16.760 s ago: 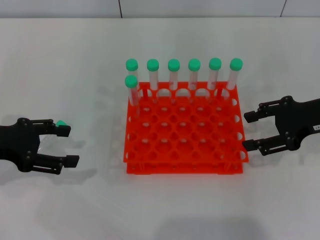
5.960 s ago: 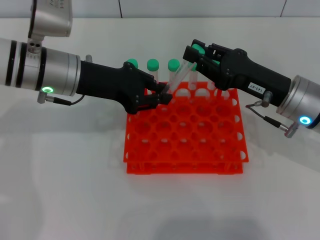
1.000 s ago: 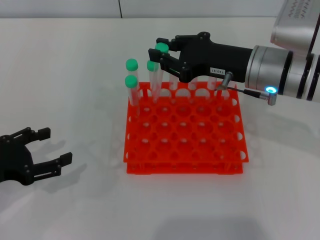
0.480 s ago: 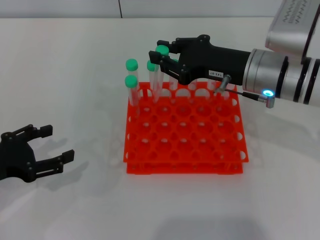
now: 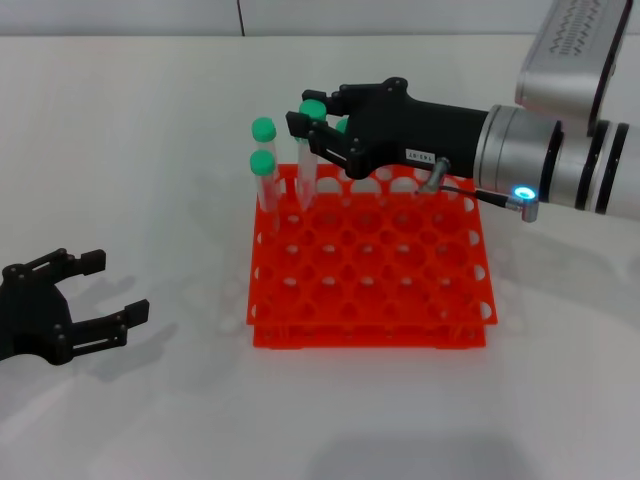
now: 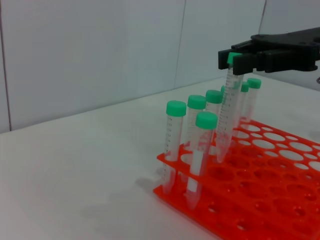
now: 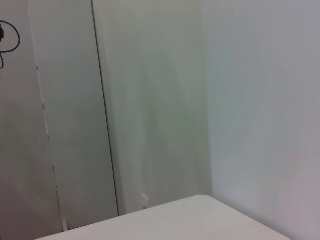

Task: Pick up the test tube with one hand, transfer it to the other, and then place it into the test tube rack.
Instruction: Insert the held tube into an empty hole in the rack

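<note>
The test tube (image 5: pixel 307 150) hangs upright in the right gripper (image 5: pixel 312 122), whose fingers are closed on it at the green cap, its lower tip at a hole near the far left corner of the test tube rack (image 5: pixel 368 260) (whether the tip touches the rack, I cannot tell). Other green-capped tubes (image 6: pixel 176 142) stand beside it. The left gripper (image 5: pixel 95 295) hovers above the table (image 5: pixel 150 130) far left, fingers spread and empty.

Test tube (image 5: pixel 307 150): clear, green-capped, upright, pinched at its cap by the right gripper (image 5: pixel 312 122), tip just over a hole toward 11 o'clock of the orange-red rack (image 5: pixel 370 330).
</note>
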Available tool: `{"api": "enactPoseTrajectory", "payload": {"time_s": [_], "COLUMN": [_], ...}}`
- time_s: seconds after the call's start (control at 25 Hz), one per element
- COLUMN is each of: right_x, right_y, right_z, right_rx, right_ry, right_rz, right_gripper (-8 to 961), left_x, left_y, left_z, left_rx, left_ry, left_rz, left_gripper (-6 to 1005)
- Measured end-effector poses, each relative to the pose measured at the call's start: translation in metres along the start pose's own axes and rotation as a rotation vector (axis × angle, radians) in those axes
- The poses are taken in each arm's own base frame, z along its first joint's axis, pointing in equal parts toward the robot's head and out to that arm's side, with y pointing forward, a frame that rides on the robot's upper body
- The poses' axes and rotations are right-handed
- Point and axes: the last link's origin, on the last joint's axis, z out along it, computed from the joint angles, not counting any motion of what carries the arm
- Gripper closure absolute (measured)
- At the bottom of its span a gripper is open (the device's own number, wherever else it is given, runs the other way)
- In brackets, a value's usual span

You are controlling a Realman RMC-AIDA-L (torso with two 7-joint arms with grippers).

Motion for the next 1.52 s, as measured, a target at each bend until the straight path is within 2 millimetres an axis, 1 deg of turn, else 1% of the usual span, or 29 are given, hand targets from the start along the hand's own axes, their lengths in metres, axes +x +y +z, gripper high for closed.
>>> {"api": "enactPoseTrajectory", "payload": {"time_s": [0.56, 1.08, 1.36, 1.52], "right_x": [0.007, 0.015, 0.015, 0.013], "right_y": [0.001, 0.0, 0.0, 0.004], "right_z": [0.004, 0.003, 0.004, 0.009], "right_rx": [0.021, 0.027, 0.026, 0.004], "right_ry": [0.037, 0.058, 0.063, 0.07], "right_rz": [-0.01, -0.009, -0.014, -0.029], "right_gripper": [702, 702, 701, 702], "left_x": [-0.002, 0.002, 0.001, 0.0], "left_y": [0.001, 0.0, 0.0, 0.0], "left_z": [0.004, 0.006, 0.007, 0.008], "left_rx": [-0.011, -0.017, -0.018, -0.02], "left_ry": [0.003, 0.007, 0.007, 0.009], "left_rz": [-0.01, -0.002, -0.006, -0.007], "left_gripper": [125, 125, 125, 125]}}
